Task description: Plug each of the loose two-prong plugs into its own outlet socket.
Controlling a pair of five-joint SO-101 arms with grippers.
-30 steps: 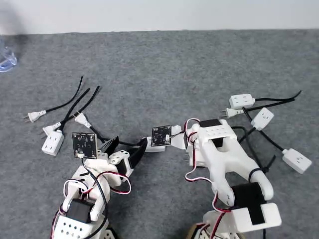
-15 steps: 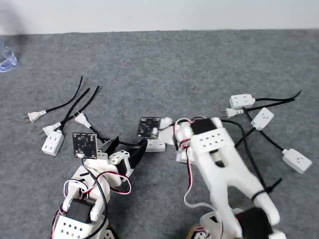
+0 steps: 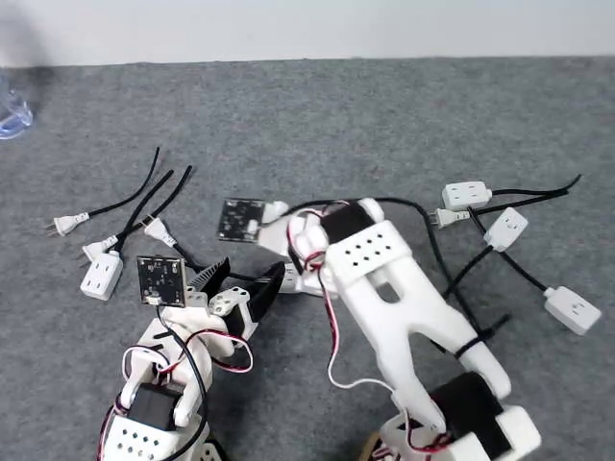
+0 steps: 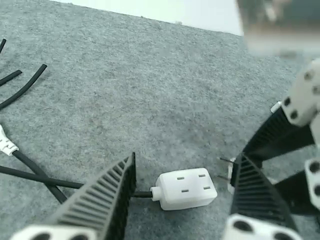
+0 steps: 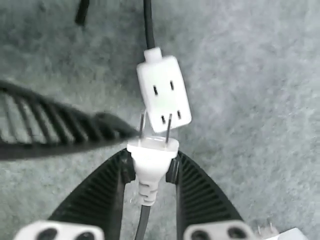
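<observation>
My right gripper (image 5: 150, 158) is shut on a white two-prong plug (image 5: 150, 156). Its prongs point at the end of a white outlet socket (image 5: 164, 97) lying on the grey carpet, just short of it. That same socket (image 4: 185, 189) lies between the fingers of my left gripper (image 4: 185, 160), which is open and not touching it. In the high view the right arm (image 3: 370, 254) leans over to the left, covering most of this socket (image 3: 300, 280), with the left gripper (image 3: 242, 280) beside it.
Three loose plugs (image 3: 60, 226) (image 3: 154, 229) and a socket (image 3: 101, 277) lie with black cords at the left. At the right are three more sockets (image 3: 466, 195) (image 3: 506, 228) (image 3: 574, 309) and a plug (image 3: 440, 218). A clear plastic object (image 3: 12, 113) sits far left.
The right arm has swung left with the plug, bringing it up to the socket in front of the left gripper. The left arm has stayed still.
</observation>
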